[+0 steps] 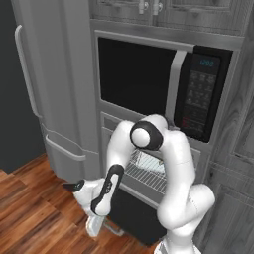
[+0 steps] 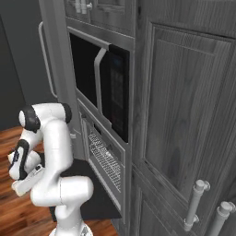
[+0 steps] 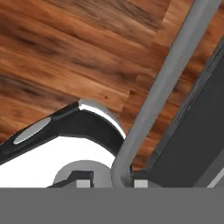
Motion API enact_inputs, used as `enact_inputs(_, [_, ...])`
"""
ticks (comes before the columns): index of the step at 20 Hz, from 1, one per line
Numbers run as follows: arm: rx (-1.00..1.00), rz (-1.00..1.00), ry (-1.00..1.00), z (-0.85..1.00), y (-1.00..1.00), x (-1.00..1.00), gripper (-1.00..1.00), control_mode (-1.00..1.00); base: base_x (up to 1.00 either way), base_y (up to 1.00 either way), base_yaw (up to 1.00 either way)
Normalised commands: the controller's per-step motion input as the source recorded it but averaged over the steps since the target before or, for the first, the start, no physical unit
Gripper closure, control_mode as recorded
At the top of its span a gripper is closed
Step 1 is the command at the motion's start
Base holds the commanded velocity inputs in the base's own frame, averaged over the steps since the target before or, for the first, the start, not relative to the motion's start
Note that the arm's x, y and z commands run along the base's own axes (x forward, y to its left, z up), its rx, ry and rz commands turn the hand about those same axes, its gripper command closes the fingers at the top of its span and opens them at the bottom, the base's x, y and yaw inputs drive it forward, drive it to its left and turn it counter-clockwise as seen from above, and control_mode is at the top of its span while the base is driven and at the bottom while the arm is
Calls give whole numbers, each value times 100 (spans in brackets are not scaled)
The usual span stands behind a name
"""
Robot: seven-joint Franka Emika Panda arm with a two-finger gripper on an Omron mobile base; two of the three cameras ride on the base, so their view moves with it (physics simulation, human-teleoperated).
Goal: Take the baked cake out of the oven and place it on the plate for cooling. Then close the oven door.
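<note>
While the oven door (image 1: 136, 216) hangs let down, its dark panel lying near level above the wooden floor (image 1: 30, 208), the oven (image 1: 149, 171) stands open beneath the black microwave (image 1: 163, 84), wire racks (image 1: 146, 171) showing in the cavity. Item: end effector (image 1: 94, 225), carried low at the door's free edge, beside the silver bar handle (image 3: 162, 94). In the hand view that handle crosses the picture as a long diagonal bar, its lower end right at the hand, the door's dark frame just beyond it. Relation governing the next move, as judged: the handle's long axis runs along the door's outer edge, and the cavity lies up and behind the hand, past the whole door. State of the fingers: apart; the tips show near the frame's bottom. Cake and plate: not made out; the rack area is small and partly masked by the arm (image 1: 171, 163). Refrigerator (image 1: 49, 89) to the left.
</note>
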Motion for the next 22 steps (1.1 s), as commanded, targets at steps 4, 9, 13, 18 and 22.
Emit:
enact_inputs(4, [2,5,-9,99,0,-56,-100,-100,0,0,0])
enact_inputs(9, [1,1,-8,100,-9,-38,-100,-100,0,0,0])
enact_inputs(13, [0,0,0,72,-62,56,-100,-100,0,0,0])
enact_inputs(18, [-4,0,0,4,-79,100,-100,-100,0,0,0])
enact_inputs(22, [-24,1,6,-51,-50,89,-100,-100,0,0,0])
